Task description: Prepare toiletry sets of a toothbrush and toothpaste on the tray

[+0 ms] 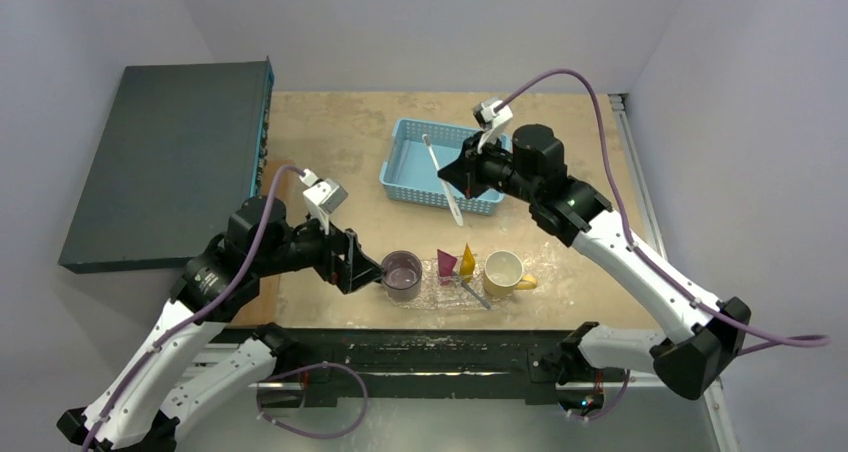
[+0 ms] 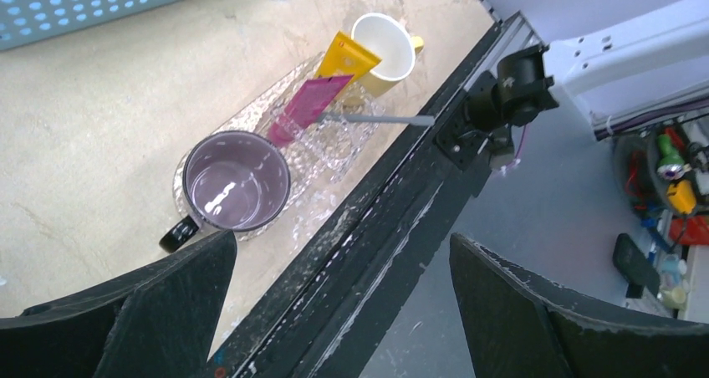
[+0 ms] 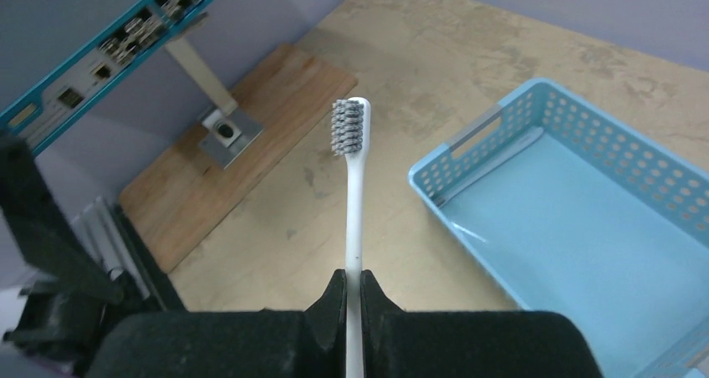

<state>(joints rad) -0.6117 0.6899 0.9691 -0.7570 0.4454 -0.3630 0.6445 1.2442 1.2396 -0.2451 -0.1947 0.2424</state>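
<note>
Well, from the top camera the step in hand looks to me like carrying over the brush for the second set. My right gripper (image 1: 448, 177) is clamped on a white toothbrush (image 1: 431, 154) and holds it in the air above the near wall of the light-blue basket (image 1: 405, 167), well apart from the clear tray (image 1: 440, 297). On that tray a purple mug (image 1: 402, 270) and a yellow mug (image 1: 503, 272) stand at the two ends. Between them rest the magenta tube (image 1: 446, 264), the yellow-orange tube (image 1: 467, 260) and the other toothbrush (image 1: 474, 293), so I judge one brush is lacking. My left gripper (image 1: 372, 272) sits just beside the purple mug; whether it touches it I cannot tell from up here. In my left wrist camera, my left fingers (image 2: 167, 311) are spread wide with nothing between them, and the purple mug lies just beyond them on the tray's end. The two tubes rest side by side, the magenta one nearer that mug, and the other toothbrush pokes its handle past the tray's rim toward the black rail (image 2: 393, 194). In my right wrist camera, my right fingers (image 3: 334, 298) are pinched tight near the middle of the handle, with the bristle head pointing away from me and the basket down to the right. The next move, as I see it, calls for swinging across to the tray and lowering into the gap between the mugs. Then I should lay this brush by the tubes without knocking either mug, since so thin a handle may pivot in my pinch.
</note>
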